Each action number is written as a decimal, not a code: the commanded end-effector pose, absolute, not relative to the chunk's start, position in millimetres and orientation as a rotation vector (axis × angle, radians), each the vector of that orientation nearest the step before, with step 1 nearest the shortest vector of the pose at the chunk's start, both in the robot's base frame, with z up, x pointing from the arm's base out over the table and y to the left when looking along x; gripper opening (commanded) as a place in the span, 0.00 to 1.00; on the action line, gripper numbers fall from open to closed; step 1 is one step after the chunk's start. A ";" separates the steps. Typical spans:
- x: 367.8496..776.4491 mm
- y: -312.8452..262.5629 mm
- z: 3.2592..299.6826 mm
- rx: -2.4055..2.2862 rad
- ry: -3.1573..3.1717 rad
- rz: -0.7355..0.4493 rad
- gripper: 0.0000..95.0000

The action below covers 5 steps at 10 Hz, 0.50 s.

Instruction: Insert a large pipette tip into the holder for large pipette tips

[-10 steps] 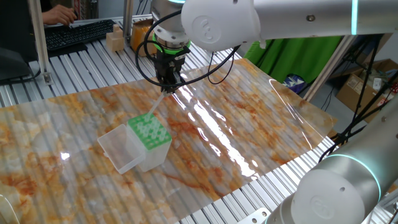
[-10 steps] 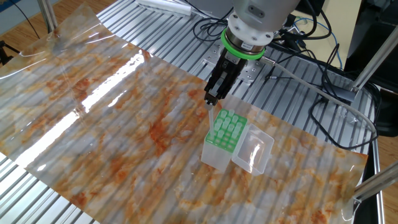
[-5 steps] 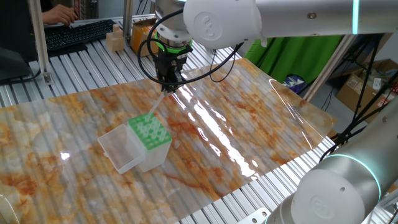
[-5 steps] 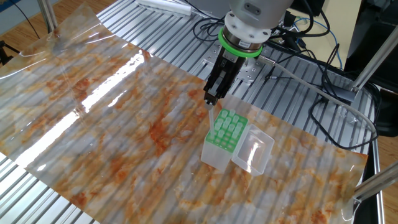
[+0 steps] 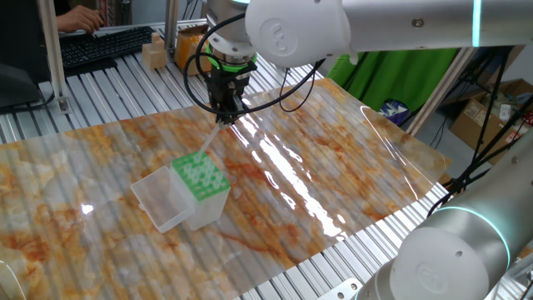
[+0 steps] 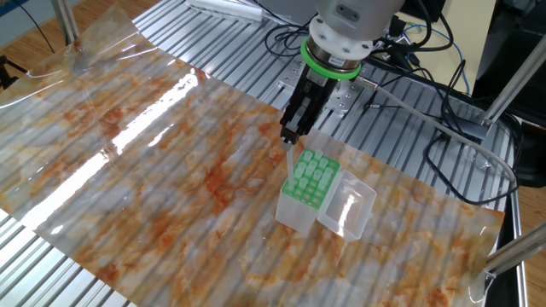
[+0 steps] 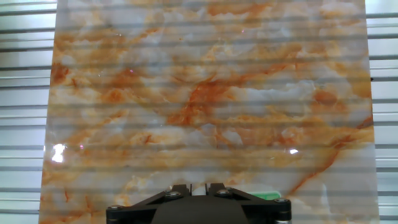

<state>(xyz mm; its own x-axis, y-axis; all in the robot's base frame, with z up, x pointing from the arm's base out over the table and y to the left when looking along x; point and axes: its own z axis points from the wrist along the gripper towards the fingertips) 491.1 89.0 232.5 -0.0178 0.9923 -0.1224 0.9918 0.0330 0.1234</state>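
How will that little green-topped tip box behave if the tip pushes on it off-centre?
The holder looks like thin clear plastic, so probably light and apt to slide on the glossy sheet. Its open lid hangs to one side, so it might tip that way.

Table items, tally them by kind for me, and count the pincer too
Pipette tips: about 12, one held in the pincer, the rest in the holder
Tip holders: 1, the holder for large pipette tips, lid open
Marbled mats: 1
Pincers: 1
Total: about 15
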 end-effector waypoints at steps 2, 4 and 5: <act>489.8 88.6 233.0 2.051 2.148 0.018 0.00; 489.8 88.6 233.0 2.041 2.160 0.030 0.00; 489.8 88.6 233.0 2.038 2.158 0.026 0.00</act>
<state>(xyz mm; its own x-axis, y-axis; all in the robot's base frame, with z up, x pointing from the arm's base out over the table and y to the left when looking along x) 489.5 88.3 233.2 -0.0506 0.9922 -0.1140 0.9891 0.0656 0.1322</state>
